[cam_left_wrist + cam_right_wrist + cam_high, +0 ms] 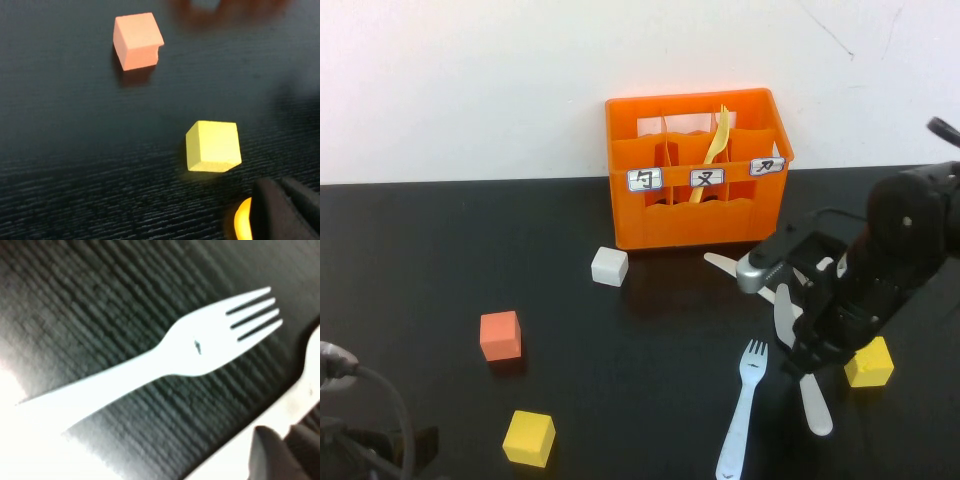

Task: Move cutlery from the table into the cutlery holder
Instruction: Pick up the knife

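The orange cutlery holder (698, 215) stands at the back of the black table (620, 400), with a yellow fork (719, 145) upright in its middle compartment. A pale fork (743, 405) (195, 347) lies flat in front, tines toward the holder. Two pale knives lie crossed to its right: one (722, 264) points at the holder, the other (815, 405) runs toward me. My right gripper (800, 345) (286, 440) hangs low right over a knife (300, 390). My left gripper (285, 212) is shut and empty, near a yellow cube (213, 146).
An orange cube (500, 335) (136, 40), a yellow cube (529, 437) and a white block (609, 266) sit left of the cutlery. Another yellow cube (869, 363) lies just right of my right arm. A white wall rises behind the holder.
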